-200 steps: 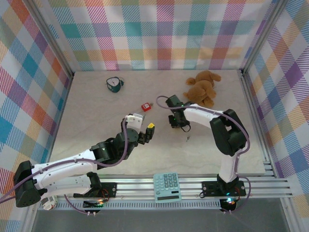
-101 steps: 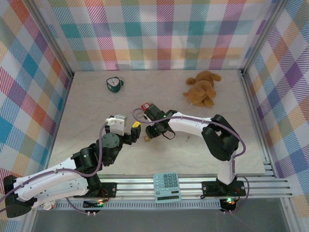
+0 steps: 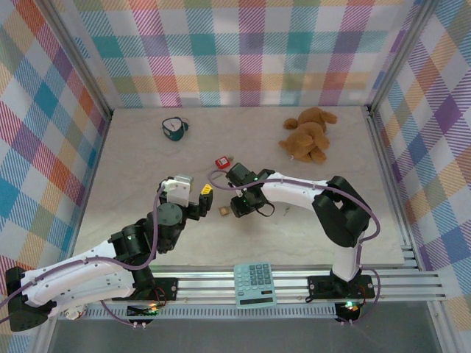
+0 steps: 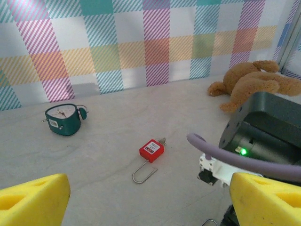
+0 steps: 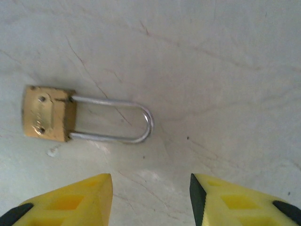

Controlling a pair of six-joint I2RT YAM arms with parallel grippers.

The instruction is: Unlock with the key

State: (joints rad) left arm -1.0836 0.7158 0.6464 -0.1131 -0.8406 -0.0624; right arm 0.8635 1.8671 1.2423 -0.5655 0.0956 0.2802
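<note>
Jaws parted and empty, the right gripper (image 5: 149,188) is being poised above the small brass long-shackled padlock (image 5: 47,120) at frame left, likely best straddled squarely across its body.

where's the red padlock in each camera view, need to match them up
top external: red padlock mid-table, between the green alarm clock and the teddy bear.
left wrist: red padlock near picture centre, shackle toward the camera.
right wrist: the lock here is the brass padlock, a different one.
Shared landmark: the teddy bear, upper right in the left wrist view too.
</note>
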